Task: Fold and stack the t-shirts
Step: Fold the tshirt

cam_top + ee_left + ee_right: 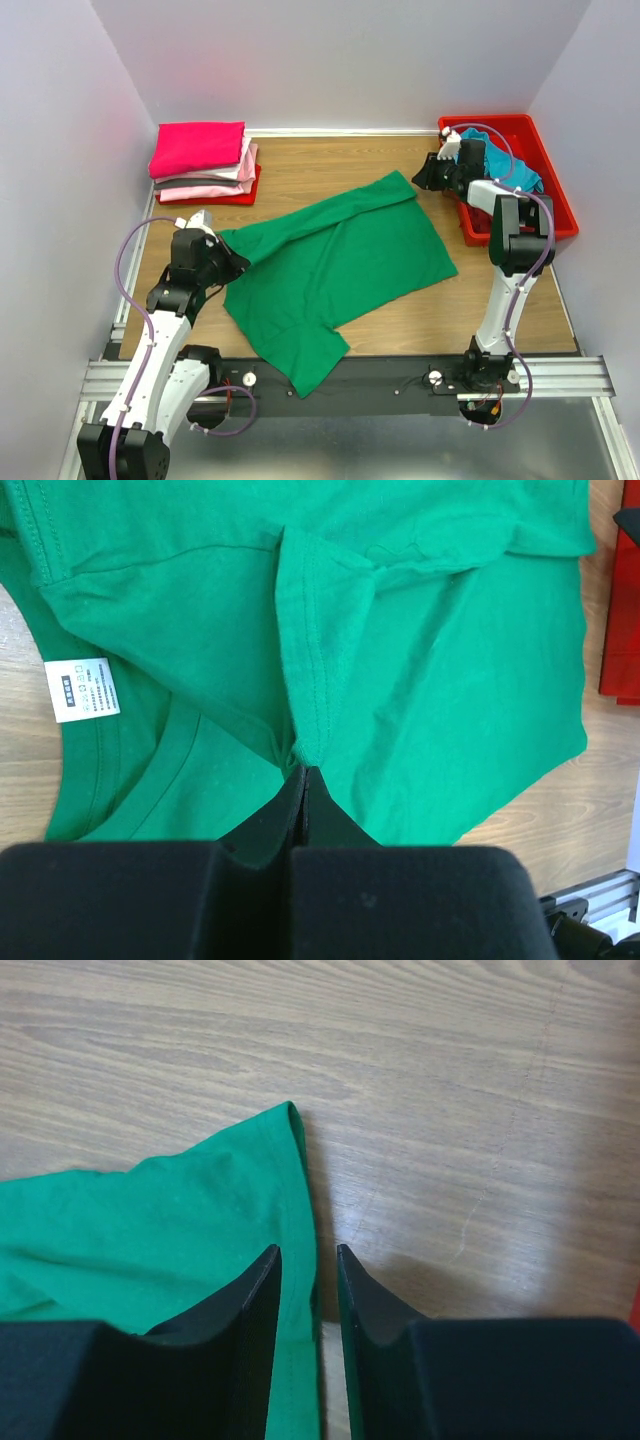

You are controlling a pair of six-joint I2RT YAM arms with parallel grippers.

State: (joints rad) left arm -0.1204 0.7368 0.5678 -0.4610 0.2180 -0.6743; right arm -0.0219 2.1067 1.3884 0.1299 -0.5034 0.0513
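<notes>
**Green shirt lay flat, one fold pinched**

The green t-shirt (340,265) lay spread in the middle of the wooden table (330,160). It was soft and a bit wrinkled, with stitched hems. One sleeve hung over the near edge of the table.

The left gripper (305,772) was at the left side of the shirt. Its two black fingers were pressed tight together on a little raised fold of green cloth. The tips were partly buried in the fold. A small white tag (82,689) showed by the round neck, but its print was too small to read.

The right gripper (308,1250) was at the far right corner of the shirt. Its pointed fingers stood a little apart. The shirt's hem ran under the gap, and nothing was squeezed.

A pile of folded t-shirts (205,165) sat at the far left, hot pink on top. A teal t-shirt (500,160) lay bunched in the red bin (545,200) at the far right, partly hidden by the right arm.
</notes>
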